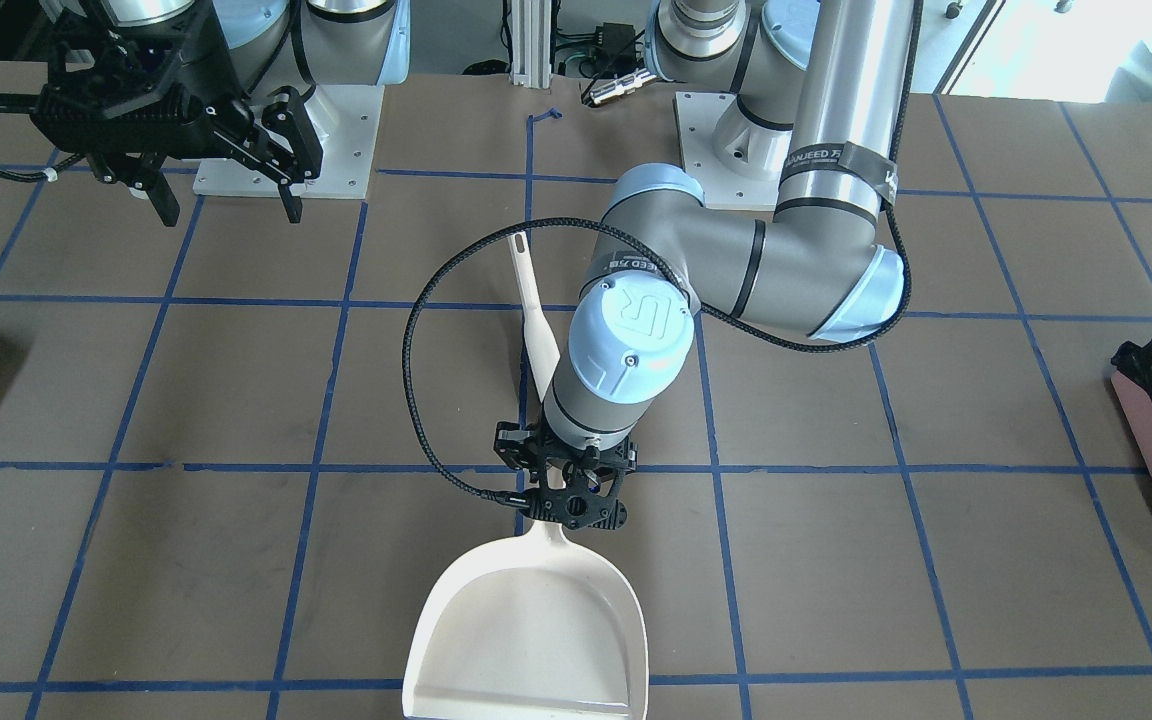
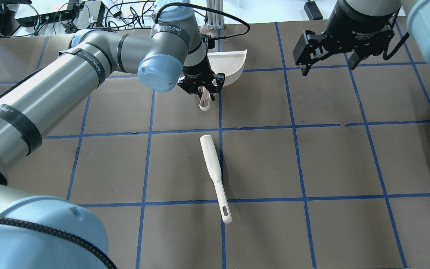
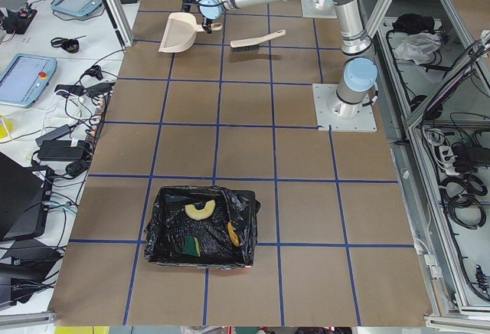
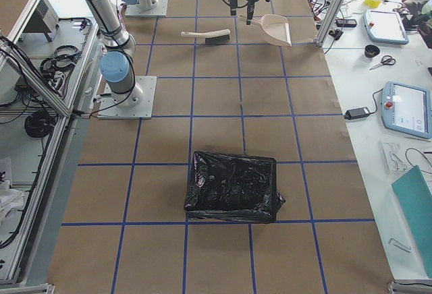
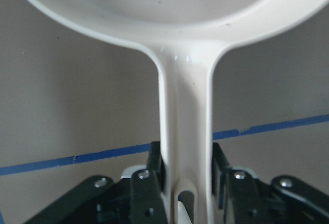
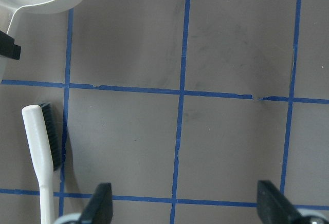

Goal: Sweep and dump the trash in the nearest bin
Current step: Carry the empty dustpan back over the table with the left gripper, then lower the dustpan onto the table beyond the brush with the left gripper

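So the left gripper [image 5: 186, 175] has its fingers pinched on the dustpan [image 1: 526, 620] handle, with the tips cut off at the wrist view's bottom edge. The right gripper [image 6: 187, 203] hangs spread wide above the table [image 6: 231, 54]. The trash all sits in the bin [image 3: 158, 227] at the table's left end, its long side running across the table. The croissant piece [image 3: 199, 210] arches with both ends toward the camera, the sponge [image 3: 191, 246] shows its green face, and the potato lump [image 3: 232, 233] is only a sliver among the bag folds.
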Robot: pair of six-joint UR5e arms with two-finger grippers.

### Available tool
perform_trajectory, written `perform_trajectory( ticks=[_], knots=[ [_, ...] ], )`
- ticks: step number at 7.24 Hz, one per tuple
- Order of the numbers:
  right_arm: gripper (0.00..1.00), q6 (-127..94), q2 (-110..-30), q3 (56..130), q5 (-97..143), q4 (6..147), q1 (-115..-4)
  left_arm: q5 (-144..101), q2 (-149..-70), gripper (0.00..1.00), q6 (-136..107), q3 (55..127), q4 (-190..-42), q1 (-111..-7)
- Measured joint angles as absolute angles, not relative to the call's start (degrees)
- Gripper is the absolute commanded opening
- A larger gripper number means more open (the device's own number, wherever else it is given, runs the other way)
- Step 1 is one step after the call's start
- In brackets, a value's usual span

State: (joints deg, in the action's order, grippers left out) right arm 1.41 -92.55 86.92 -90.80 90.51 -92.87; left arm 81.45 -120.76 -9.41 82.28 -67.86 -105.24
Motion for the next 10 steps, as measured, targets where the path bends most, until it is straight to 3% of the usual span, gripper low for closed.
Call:
perform_trajectory(
  ticks=[10],
  knots=[
    [1.0,3.2,-92.5,86.9,-90.7,90.7,-92.8,83.7,-123.2,0.0,-16.1,82.5,-68.7,-109.1]
  ],
)
